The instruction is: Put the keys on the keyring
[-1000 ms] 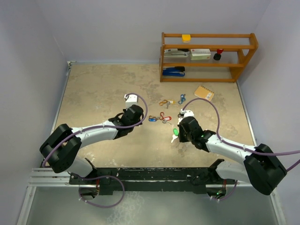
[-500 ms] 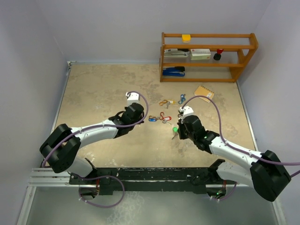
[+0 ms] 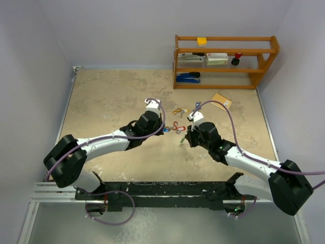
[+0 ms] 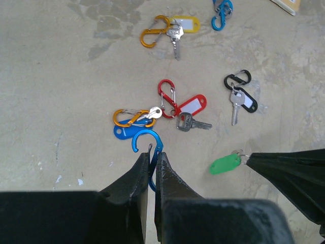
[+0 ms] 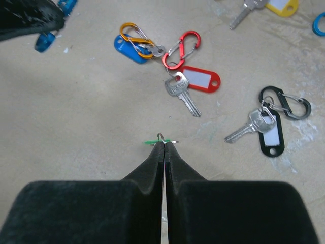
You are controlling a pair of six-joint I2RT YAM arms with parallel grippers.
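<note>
My left gripper (image 4: pixel 152 155) (image 3: pixel 161 128) is shut on a blue S-shaped clip keyring (image 4: pixel 144 135), whose open hook sticks out past the fingertips. My right gripper (image 5: pixel 165 145) (image 3: pixel 185 138) is shut on the small ring of the green-tagged key (image 4: pixel 225 163) (image 5: pixel 152 143), held just above the table to the right of the blue clip. On the table beyond lie a red-tagged key (image 4: pixel 192 108) by a red clip (image 4: pixel 167 96), a blue tag (image 4: pixel 126 131) on an orange clip (image 4: pixel 131 118), a yellow-tagged key (image 4: pixel 184 24) and a black-tagged key (image 4: pixel 244 99).
A wooden shelf (image 3: pixel 226 61) with office items stands at the back right. A small brown notebook (image 3: pixel 221 100) lies in front of it. Another blue clip (image 4: pixel 222 10) lies at the far edge of the key cluster. Walls close in the table's sides.
My right gripper has carried the green-tagged key left and farther from the near edge, toward the cluster. My left gripper has moved right with the blue clip, toward the same spot.
</note>
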